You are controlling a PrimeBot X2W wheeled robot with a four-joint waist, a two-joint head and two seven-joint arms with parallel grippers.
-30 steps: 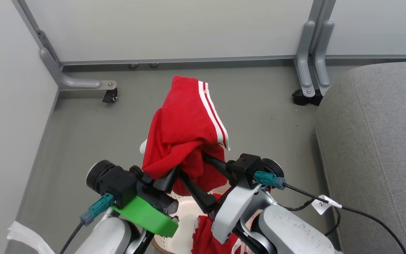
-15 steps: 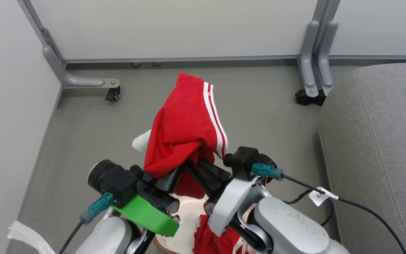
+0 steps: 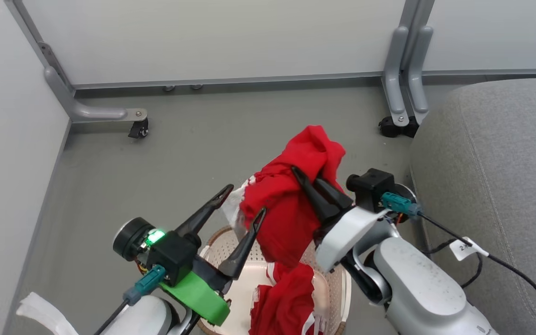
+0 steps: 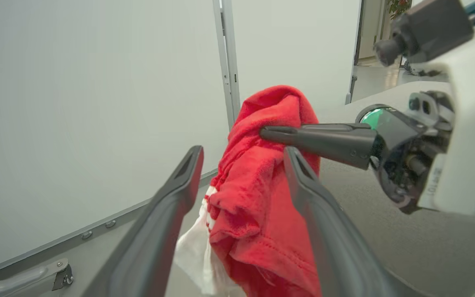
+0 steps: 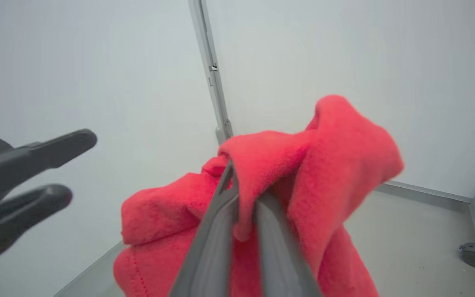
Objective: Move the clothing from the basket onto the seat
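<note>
In the head view, the basket (image 3: 213,238) is sitting nearest the robot at 6 o'clock, and a second red garment (image 3: 286,298) is lying inside it. Just beyond, at about 7 o'clock, the left end effector (image 3: 245,200) is pointing toward 1 o'clock with its two fingers spread wide apart and gripping nothing. In the left wrist view the lifted cloth is hanging just past the gap between them, and whether the inner finger is brushing the cloth I cannot tell.

The red garment with white trim (image 3: 291,204) is hanging in the air above the basket, near the centre. The right end effector (image 3: 303,179) is coming in from 4 o'clock and pinching the upper fold of this garment between fingers pressed nearly together. The rest of the cloth is drooping toward the basket.

At 3 o'clock, the grey seat (image 3: 505,177) is standing well apart from the garment, with nothing red lying on it. Farther out, the grey floor (image 3: 179,153) is running toward 12 o'clock and meeting the pale partition panels (image 3: 226,37).
</note>
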